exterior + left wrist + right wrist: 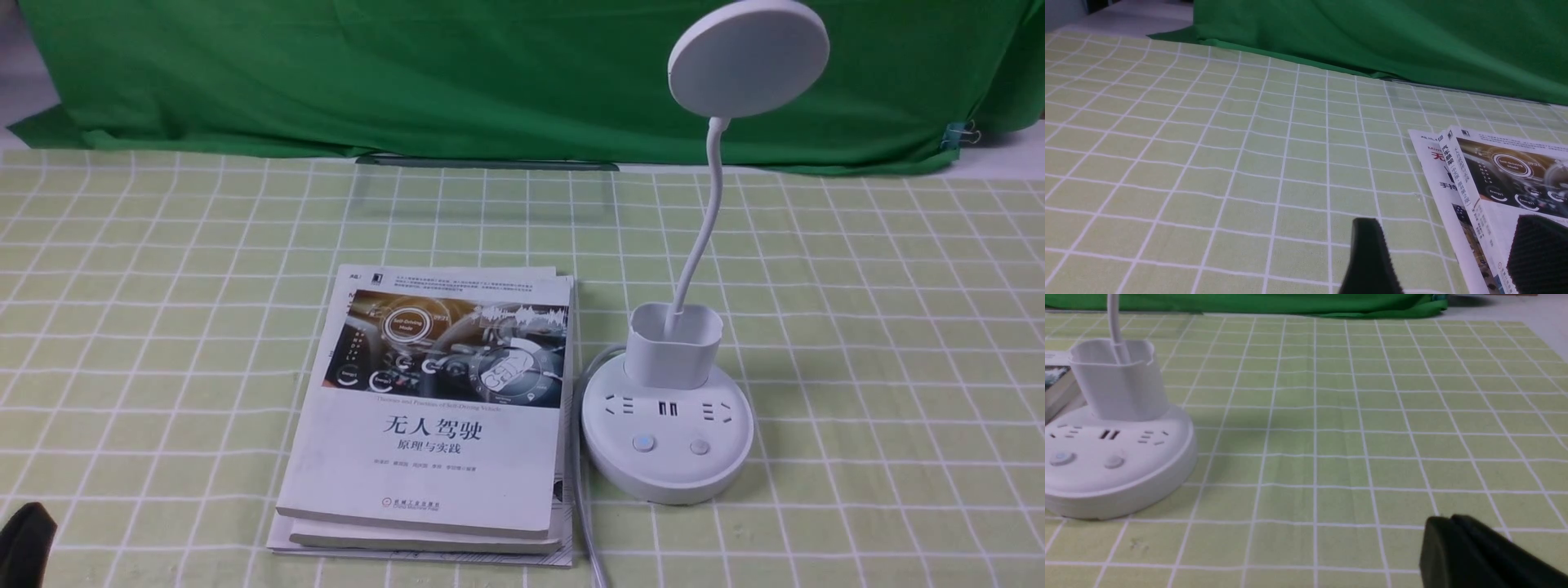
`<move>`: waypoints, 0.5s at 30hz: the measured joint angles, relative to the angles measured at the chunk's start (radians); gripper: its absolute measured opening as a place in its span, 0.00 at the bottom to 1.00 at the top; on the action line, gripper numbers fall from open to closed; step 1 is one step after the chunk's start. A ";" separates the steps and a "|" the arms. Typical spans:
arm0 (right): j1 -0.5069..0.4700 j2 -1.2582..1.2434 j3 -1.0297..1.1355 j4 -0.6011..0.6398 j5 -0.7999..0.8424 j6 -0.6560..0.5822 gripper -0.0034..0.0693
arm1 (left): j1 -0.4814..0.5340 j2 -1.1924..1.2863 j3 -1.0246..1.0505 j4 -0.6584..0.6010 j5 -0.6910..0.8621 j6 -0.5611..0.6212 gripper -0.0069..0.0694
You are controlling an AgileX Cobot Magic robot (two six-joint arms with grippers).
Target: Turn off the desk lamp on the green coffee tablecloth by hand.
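White lamp [668,433]: upright on the gridded cloth [857,367], books [424,457] at its 9 o'clock
Right gripper [1447,519]: closed, empty
Left gripper [1449,220]: spread, empty
Paired buttons [642,443]: sideways drift could press the wrong one
Gooseneck [712,204]: high approach might knock it

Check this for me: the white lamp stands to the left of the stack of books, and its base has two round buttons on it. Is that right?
Not quite: the front view shows the white lamp to the right of the stack of books. Its base does have two round buttons.
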 joint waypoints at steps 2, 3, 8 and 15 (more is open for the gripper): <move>0.000 0.000 0.000 0.000 0.002 0.001 0.10 | 0.000 0.000 0.000 0.000 0.001 0.000 0.63; 0.000 0.000 0.000 0.000 0.003 0.001 0.10 | 0.000 0.000 0.000 0.000 0.001 0.000 0.63; 0.000 0.000 0.000 0.000 0.004 0.002 0.11 | 0.000 0.000 0.000 0.000 0.001 0.000 0.63; 0.000 0.000 0.000 0.000 0.004 0.002 0.12 | 0.000 0.000 0.000 0.000 0.001 0.000 0.63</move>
